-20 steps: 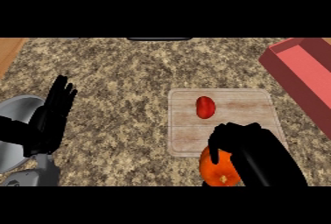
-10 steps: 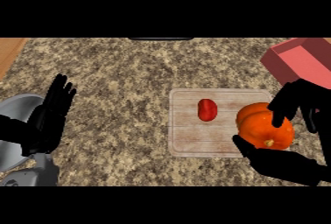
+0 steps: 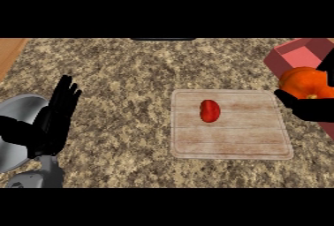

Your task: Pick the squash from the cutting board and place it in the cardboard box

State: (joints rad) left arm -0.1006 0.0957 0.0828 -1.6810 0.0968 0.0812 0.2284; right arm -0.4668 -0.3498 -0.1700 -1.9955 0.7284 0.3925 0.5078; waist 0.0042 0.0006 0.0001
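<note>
A speckled brown and beige granite counter point(image 3: 124, 75) is being viewed from steeply above. At the right edge, an orange squash point(image 3: 304, 82) is being held by the right hand point(image 3: 312, 107), whose black fingers are curled under and round it; much of that hand is cut off by the frame, so the exact grip on the far side cannot be told. The squash is being carried off the cutting board point(image 3: 229, 140), just past its upper right corner, and it is overlapping the near edge of the reddish cardboard box point(image 3: 294, 55) in the top right corner, though it is not clearly inside it. On the pale wooden cutting board, a small red tomato-like vegetable point(image 3: 209, 110) is lying left of centre, well apart from the squash. At the left edge, the left hand point(image 3: 55, 118) is being kept open, its fingers straight, close together and pointing up, holding nothing. Beside it, a rounded grey metal object point(image 3: 18, 128) is showing partly.
</note>
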